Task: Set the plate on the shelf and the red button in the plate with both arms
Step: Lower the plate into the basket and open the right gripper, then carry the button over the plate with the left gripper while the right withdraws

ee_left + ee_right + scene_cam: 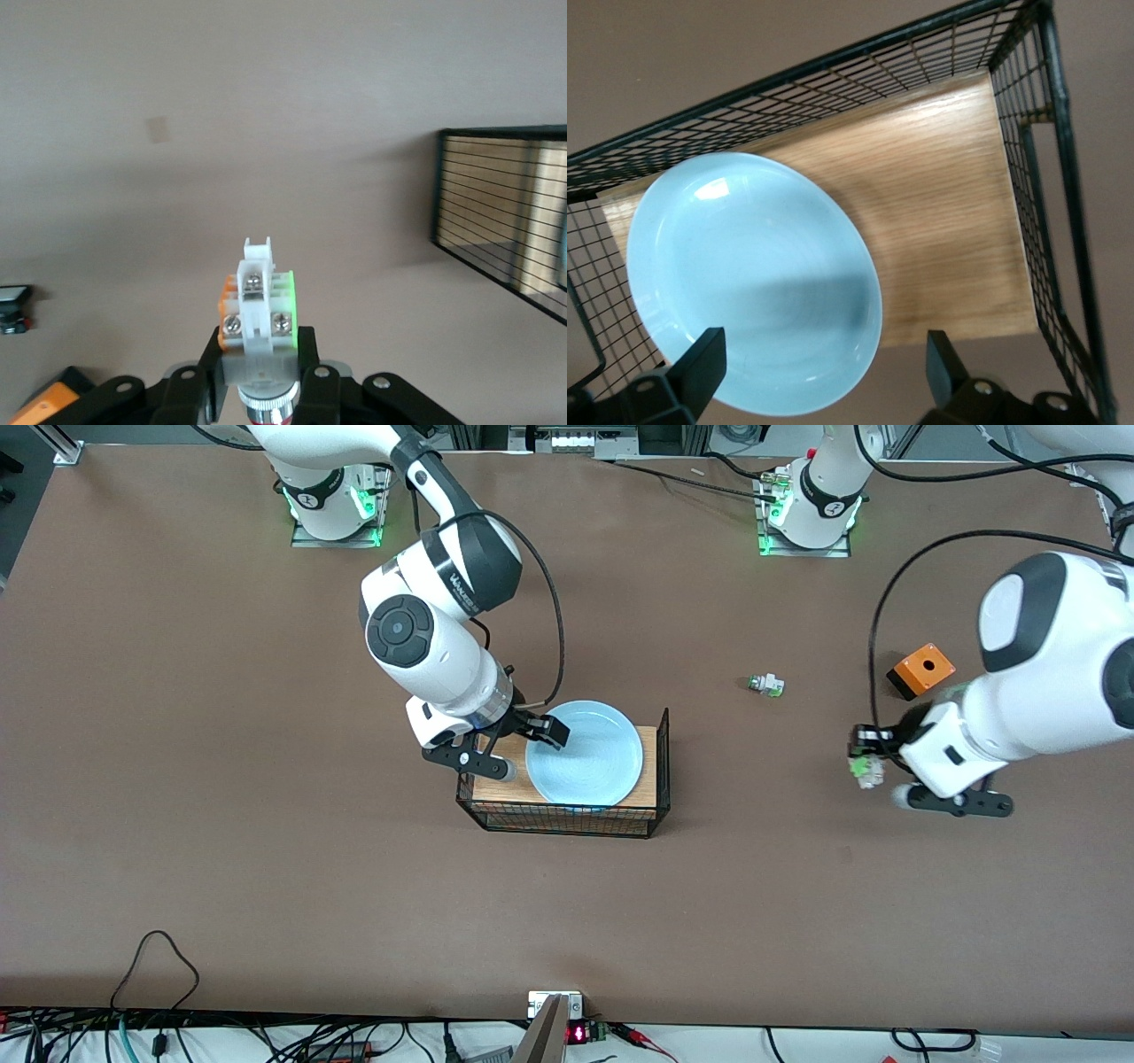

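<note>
Two claws: left claw pinches red button upright; right claw spread over plate

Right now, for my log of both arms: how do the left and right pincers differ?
The left pincer is shut on the red button; the right pincer is open, holding nothing. The left is over the table; the right is over the plate on the rack. Both have black fingers.
</note>
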`<state>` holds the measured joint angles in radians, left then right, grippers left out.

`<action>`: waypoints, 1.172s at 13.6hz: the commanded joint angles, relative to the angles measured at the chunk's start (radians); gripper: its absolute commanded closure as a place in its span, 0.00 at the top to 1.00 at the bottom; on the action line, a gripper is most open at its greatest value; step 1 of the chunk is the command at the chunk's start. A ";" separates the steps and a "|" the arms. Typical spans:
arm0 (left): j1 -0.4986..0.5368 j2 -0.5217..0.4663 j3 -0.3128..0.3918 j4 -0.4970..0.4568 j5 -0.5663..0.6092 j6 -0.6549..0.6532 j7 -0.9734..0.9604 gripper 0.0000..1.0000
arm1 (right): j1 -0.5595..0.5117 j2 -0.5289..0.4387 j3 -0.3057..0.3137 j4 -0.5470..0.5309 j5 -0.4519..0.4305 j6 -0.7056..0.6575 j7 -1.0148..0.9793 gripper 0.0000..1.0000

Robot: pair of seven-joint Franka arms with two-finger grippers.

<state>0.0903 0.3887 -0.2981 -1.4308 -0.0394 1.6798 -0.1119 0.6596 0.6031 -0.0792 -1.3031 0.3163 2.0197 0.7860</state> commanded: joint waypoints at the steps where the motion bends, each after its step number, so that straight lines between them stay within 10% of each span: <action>1: -0.004 -0.007 -0.084 0.003 0.019 -0.014 -0.089 0.00 | -0.015 -0.028 -0.016 0.067 -0.006 -0.129 0.009 1.00; 10: -0.280 0.067 -0.095 0.088 0.015 0.041 -0.221 0.00 | -0.225 -0.173 -0.203 0.186 -0.097 -0.599 -0.776 1.00; 16: -0.377 0.196 -0.092 0.178 0.015 0.102 -0.287 0.00 | -0.259 -0.195 -0.363 0.186 -0.149 -0.650 -0.959 1.00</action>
<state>-0.2430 0.5385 -0.4031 -1.3178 -0.0385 1.7661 -0.3564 0.3896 0.4077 -0.4225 -1.1299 0.1831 1.3814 -0.1658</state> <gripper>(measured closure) 0.661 0.000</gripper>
